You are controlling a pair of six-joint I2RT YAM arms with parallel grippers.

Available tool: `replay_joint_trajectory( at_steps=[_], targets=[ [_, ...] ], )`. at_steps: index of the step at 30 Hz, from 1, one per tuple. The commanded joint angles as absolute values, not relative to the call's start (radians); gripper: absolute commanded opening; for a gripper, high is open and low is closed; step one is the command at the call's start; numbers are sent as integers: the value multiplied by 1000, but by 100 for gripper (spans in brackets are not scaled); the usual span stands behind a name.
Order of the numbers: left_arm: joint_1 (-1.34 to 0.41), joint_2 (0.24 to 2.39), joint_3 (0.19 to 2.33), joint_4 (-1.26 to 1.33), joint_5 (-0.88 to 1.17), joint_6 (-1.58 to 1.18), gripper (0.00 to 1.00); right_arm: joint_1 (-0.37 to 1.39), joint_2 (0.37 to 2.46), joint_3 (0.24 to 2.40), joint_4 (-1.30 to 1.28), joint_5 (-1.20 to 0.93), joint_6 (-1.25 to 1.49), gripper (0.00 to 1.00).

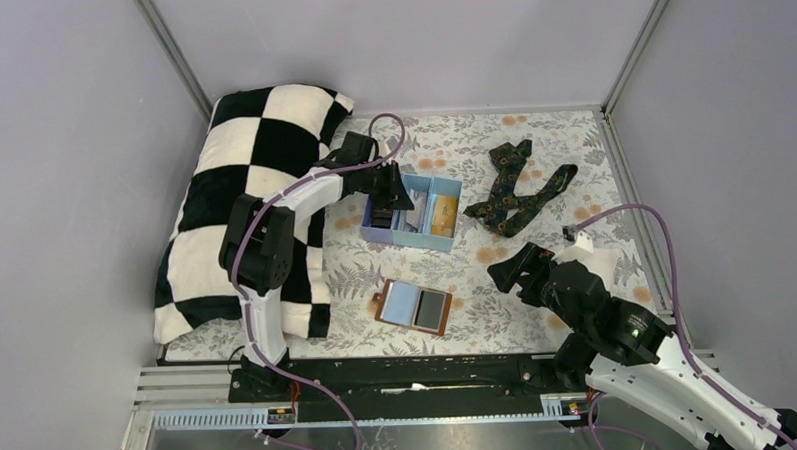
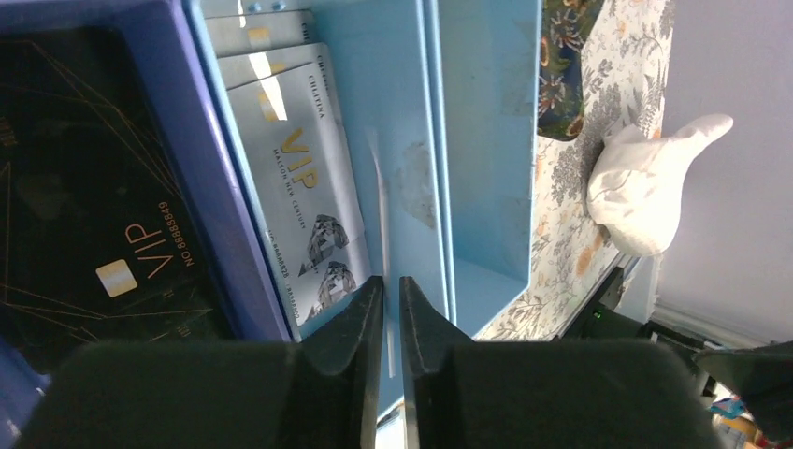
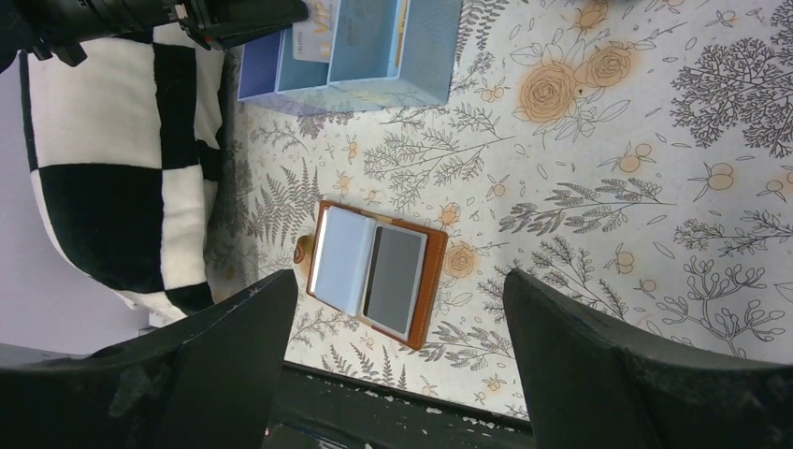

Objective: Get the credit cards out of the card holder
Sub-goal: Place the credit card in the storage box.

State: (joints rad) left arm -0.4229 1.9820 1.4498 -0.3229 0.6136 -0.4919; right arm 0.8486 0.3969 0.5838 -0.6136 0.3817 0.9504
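Brown leather holder (image 3: 341, 262): lying open and flat on the bench (image 3: 608, 234) near its front edge. It is showing one pale blue panel, with a grey card (image 3: 393, 279) sitting in the other side. Its round snap (image 3: 302, 249) is pointing toward the checked pillow (image 3: 103, 140).

Right claw (image 3: 395, 281): I am hanging it off to the side of the holder, fingers spread wide and touching nothing.

Left claw (image 2: 391, 313): I am hovering it over the tray (image 2: 486, 140), fingers pressed almost together with a narrow slit between. A thin pale line is running through the slit, and I cannot tell whether anything is being pinched.

Tray, light blue, three compartments: sitting beyond the holder, well apart from it. A black VIP card (image 2: 93, 215) is lying in the darker end compartment and grey VIP cards (image 2: 299, 187) are overlapping in the middle one. A gold-orange card (image 1: 440, 216) is showing in the other end.

Tie (image 1: 518, 186): lying crumpled just beside the tray.
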Motion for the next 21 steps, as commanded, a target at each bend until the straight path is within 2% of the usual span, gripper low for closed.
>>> replay_joint_trajectory(
  at_steps=[1,5,7,14,21],
  targets=[
    [-420,1997,1506,-344,578,-463,22,844,419,590,-611,411,976,88],
    [-423,1960,1512,-355,548,-465,43,844,486,564,-565,340,996,88],
    [-425,1923,1517,-380,519,-461,47,845,547,534,-502,268,1015,88],
    [-453,1662,1423,-439,396,-469,49,851,802,446,-188,63,1085,81],
    [-588,1393,1095,-398,388,-621,47,856,983,428,-27,2,1106,58]
  ],
)
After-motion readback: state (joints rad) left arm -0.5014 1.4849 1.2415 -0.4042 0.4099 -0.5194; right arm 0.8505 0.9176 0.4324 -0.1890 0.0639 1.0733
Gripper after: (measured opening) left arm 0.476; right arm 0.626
